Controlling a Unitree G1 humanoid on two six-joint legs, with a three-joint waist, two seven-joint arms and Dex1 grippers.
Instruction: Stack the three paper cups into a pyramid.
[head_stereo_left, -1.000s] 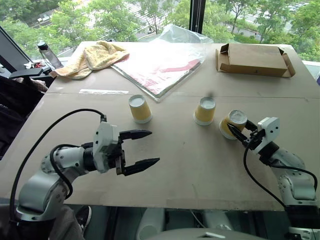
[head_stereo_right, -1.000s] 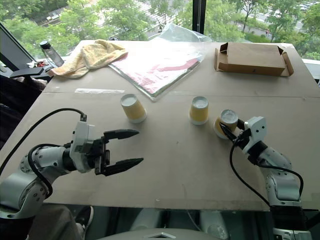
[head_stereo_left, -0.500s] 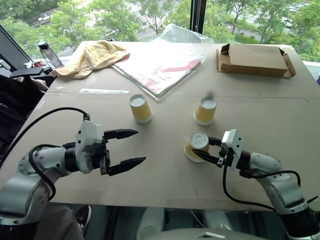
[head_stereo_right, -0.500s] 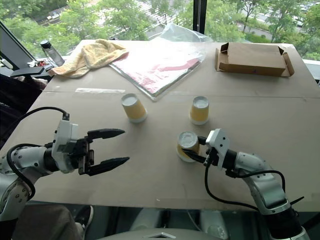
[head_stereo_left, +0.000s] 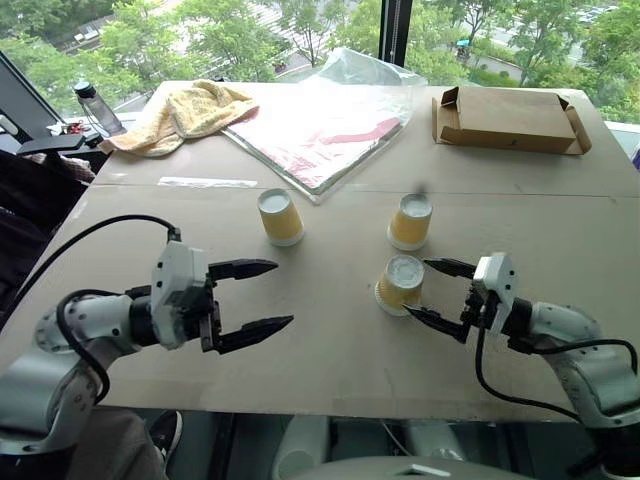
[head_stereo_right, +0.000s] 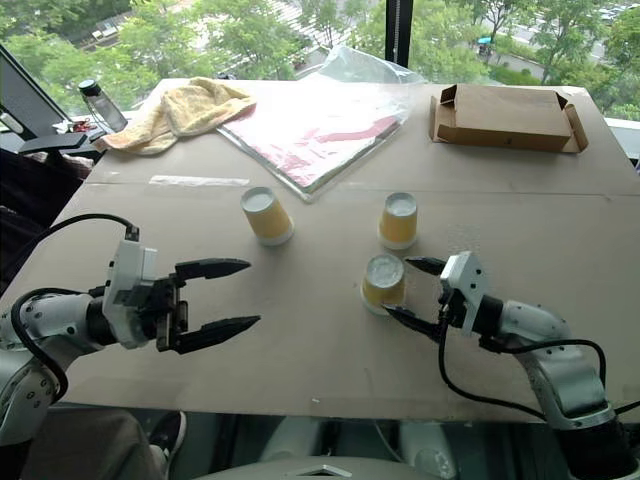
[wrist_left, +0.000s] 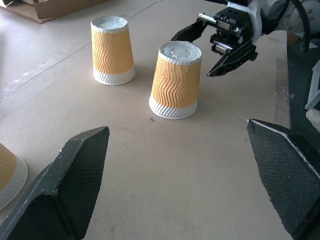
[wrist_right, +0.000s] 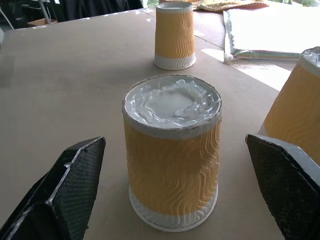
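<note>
Three yellow ribbed paper cups stand upside down on the brown table (head_stereo_left: 330, 340). One cup (head_stereo_left: 281, 217) is at the left, one (head_stereo_left: 410, 221) at the right, and the third (head_stereo_left: 400, 284) stands just in front of the right one. My right gripper (head_stereo_left: 432, 290) is open beside this near cup, its fingers apart and off the cup, which fills the middle of the right wrist view (wrist_right: 171, 155). My left gripper (head_stereo_left: 266, 295) is open over bare table to the left. The left wrist view shows the near cup (wrist_left: 175, 80) with the right gripper (wrist_left: 207, 50) behind it.
A cardboard box (head_stereo_left: 508, 121) lies at the far right. A pink plastic-wrapped pack (head_stereo_left: 315, 130) and a yellow towel (head_stereo_left: 185, 115) lie at the back, with a bottle (head_stereo_left: 97, 108) beyond the far left corner.
My right gripper carried the third cup from the right side toward the middle, set it down upright before the right cup, and opened, drawing slightly back. The left arm drew back a little to the left.
</note>
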